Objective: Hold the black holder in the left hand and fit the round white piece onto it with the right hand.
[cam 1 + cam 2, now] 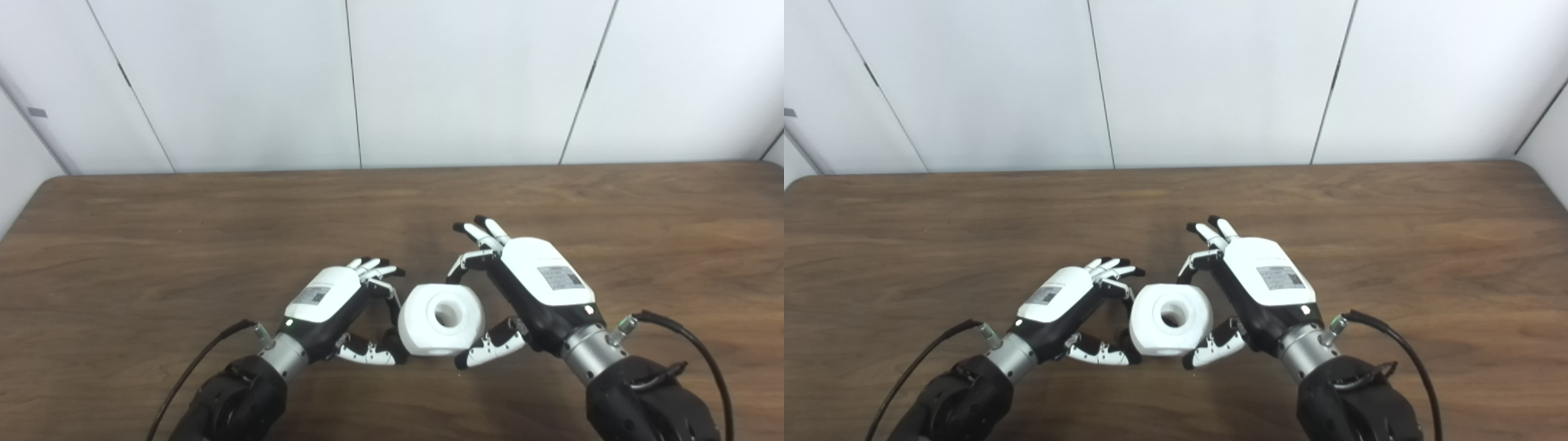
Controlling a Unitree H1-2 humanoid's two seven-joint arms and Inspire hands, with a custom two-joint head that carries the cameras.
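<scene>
The round white piece is held between both hands near the table's front edge. It is pinched by the right hand, fingers curled around it. The left hand is closed against its other side; a black holder cannot be made out.

White piece: rounded block, round hole facing up toward the camera, lower centre of the frame.
Black holder: mostly hidden, dark bit touching the piece's left side.
</scene>
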